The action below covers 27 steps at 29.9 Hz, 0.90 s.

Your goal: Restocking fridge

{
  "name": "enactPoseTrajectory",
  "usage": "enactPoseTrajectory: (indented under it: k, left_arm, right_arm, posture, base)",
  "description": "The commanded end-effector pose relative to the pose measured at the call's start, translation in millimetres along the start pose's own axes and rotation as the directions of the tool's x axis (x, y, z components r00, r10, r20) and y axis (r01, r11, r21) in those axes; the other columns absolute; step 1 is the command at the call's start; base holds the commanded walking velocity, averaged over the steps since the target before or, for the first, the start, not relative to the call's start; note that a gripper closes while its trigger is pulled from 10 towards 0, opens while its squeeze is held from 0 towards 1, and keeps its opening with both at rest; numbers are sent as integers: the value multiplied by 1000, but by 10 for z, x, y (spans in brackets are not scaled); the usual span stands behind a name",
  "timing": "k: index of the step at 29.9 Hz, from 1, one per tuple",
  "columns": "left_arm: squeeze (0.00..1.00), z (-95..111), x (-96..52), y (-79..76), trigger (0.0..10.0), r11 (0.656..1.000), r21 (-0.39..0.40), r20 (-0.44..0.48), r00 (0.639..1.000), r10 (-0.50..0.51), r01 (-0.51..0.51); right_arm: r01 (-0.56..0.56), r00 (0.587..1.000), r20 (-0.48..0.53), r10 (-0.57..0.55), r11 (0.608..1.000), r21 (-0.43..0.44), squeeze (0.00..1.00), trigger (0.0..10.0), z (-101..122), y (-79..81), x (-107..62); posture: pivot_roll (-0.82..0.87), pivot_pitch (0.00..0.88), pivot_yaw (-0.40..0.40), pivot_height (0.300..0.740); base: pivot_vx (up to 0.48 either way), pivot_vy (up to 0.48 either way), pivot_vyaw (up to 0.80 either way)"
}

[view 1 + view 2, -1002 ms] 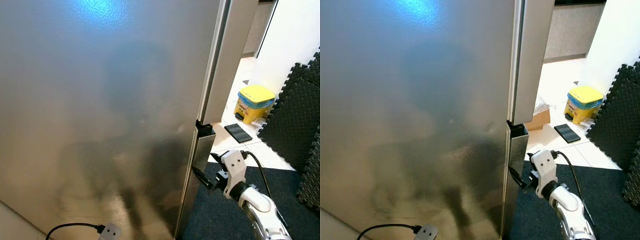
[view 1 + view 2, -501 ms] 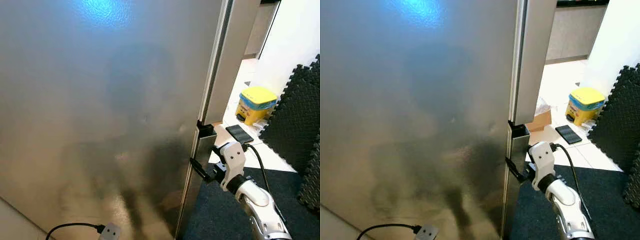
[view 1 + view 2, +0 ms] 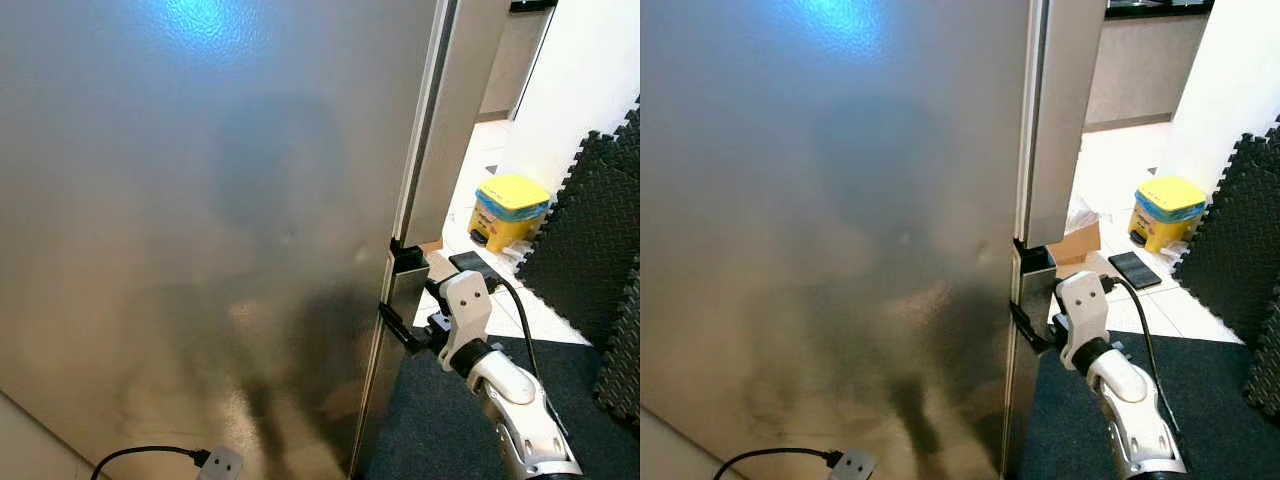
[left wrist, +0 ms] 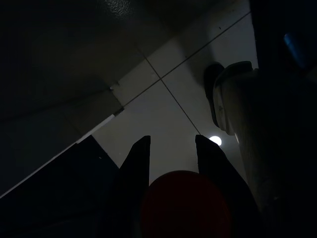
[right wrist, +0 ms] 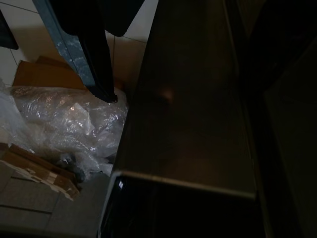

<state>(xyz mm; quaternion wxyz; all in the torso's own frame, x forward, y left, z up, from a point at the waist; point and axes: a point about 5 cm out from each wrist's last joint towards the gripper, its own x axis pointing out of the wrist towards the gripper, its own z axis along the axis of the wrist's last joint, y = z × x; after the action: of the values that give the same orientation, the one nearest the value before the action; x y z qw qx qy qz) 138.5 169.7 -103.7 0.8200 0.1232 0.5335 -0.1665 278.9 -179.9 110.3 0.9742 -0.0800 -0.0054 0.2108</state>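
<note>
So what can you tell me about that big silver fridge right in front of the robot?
The fridge is tall, with a brushed steel-look side panel that reflects a blue light near the top. Its doors are shut; a dark notch at the right edge marks the seam between upper and lower door. The right pincer reaches that edge just below the notch, its black fingers at the lower door's side. A cardboard box sits behind it.

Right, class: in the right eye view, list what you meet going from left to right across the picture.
Fridge side panel → right gripper at the door's edge → yellow bin → black foam mats.
</note>
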Motion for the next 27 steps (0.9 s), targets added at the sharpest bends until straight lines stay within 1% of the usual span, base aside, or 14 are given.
enactPoseTrajectory:
  k: [1,5,9,14,21,27]
  left_arm:
    - [0,-118,-11,-28,10000,1000,0,-44,999,-17,17]
    - [0,-117,-11,-26,10000,1000,-1,-44,999,-17,17]
    - [0,-117,-11,-28,10000,1000,-2,-45,999,-18,18]
    - [0,-120,-10,-33,10000,1000,-2,-45,999,-20,20]
    - [0,-122,-10,-36,10000,1000,2,-46,999,-21,21]
    - [0,-120,-10,-34,10000,1000,6,-46,999,-21,21]
  right_arm:
    - [8,997,81,-6,1000,-18,0,10000,206,4,82]
    - [38,995,98,-35,999,-27,0,10000,266,-7,116]
    - [98,989,115,-94,995,-28,0,10000,326,-47,161]
    - [124,986,113,-119,991,-40,0,10000,350,-64,179]
    - [184,980,85,-179,982,-54,0,10000,309,-139,174]
    - [270,963,35,-268,960,-74,0,10000,193,-269,122]
  posture:
    - [-47,0,30,740]
    - [-47,0,30,740]
    - [-47,0,30,740]
    - [-46,0,24,740]
    - [-47,0,25,740]
    - [-46,0,25,740]
  base:
    - [0,0,0]
    - [0,0,0]
    - [0,0,0]
    - [0,0,0]
    - [0,0,0]
    - [0,0,0]
